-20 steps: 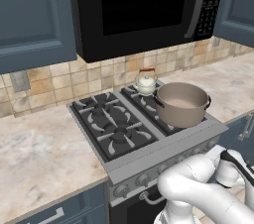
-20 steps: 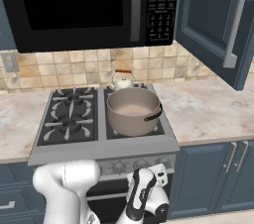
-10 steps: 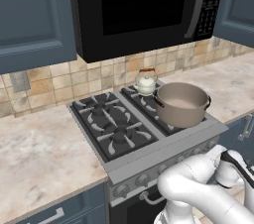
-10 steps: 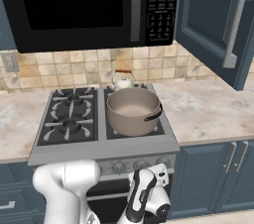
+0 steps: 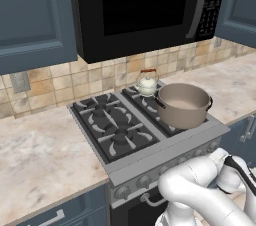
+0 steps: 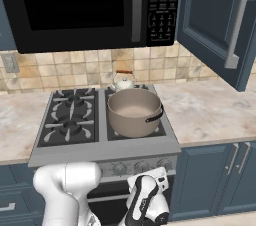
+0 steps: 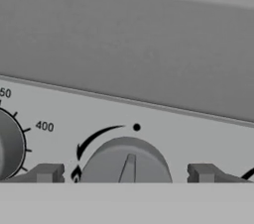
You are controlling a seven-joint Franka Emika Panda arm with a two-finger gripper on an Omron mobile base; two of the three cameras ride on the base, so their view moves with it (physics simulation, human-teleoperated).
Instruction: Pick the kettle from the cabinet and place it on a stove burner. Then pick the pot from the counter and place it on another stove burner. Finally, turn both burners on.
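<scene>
The two-finger gripper (image 7: pixel 126 173) is spread wide, one fingertip on each side of a round grey knob (image 7: pixel 125 161), apart from it. The wide taupe pot (image 5: pixel 183 104) and small cream kettle (image 5: pixel 147 83) sit on the black gas stove (image 5: pixel 117 129).

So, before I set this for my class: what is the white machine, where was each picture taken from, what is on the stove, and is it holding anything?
The white machine is a robot arm with a two-finger gripper, in a computer-drawn kitchen. Two pictures come from cameras on its base, looking forward over the stove from left and right. The third comes from a camera on the hand itself, close up against the stove's silver knob panel.

On the stove, a small cream kettle sits on the back burner and a wide grey pot on the front burner, both on the right-hand side. The beige counter runs either side. A blue cabinet door stands open at upper right.

In the hand view, the two dark fingertips stand apart on either side of a round knob; it holds nothing.
</scene>
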